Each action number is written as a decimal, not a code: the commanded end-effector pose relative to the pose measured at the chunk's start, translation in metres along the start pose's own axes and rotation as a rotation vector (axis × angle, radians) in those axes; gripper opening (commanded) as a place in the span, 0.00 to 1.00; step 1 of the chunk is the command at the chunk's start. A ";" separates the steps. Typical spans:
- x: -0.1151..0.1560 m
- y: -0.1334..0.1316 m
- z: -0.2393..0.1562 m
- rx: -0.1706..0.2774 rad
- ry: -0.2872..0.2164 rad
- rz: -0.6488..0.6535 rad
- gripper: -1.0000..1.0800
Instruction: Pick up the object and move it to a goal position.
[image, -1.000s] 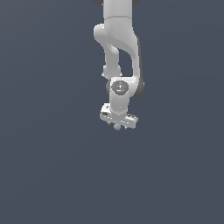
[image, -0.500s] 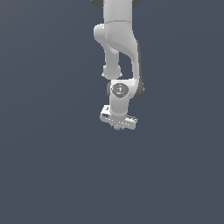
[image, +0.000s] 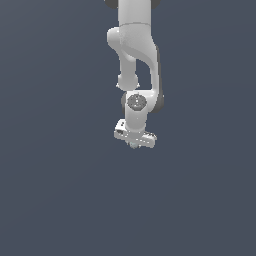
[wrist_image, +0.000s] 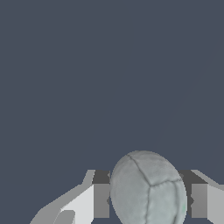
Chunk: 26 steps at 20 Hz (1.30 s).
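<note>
Ball (wrist_image: 148, 190), pale grey-green with dark seams, sits between the two fingers (wrist_image: 101, 200) of the gripper (wrist_image: 149, 201), which are closed against its sides and hold it. In the exterior view the white arm (image: 135, 55) hangs straight down over a plain dark grey ground (image: 55, 190), gripper (image: 134, 144) at its lower end; the ball there is only a tiny pale speck (image: 134, 145) at the fingertips

Matt, seamed, leather-like panels cover the ball (wrist_image: 148, 190); the end effector (wrist_image: 146, 201) looks smooth plastic.
</note>
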<state>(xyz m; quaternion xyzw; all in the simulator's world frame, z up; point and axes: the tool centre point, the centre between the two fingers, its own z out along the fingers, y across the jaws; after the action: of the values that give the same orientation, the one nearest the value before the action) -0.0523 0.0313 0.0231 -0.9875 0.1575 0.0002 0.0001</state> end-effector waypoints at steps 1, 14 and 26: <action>0.001 0.003 -0.004 0.000 0.001 0.000 0.00; 0.004 0.056 -0.076 0.001 0.000 0.001 0.00; 0.011 0.145 -0.197 0.003 0.000 0.001 0.00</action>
<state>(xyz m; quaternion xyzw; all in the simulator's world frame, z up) -0.0834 -0.0990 0.2038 -0.9874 0.1582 -0.0002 0.0012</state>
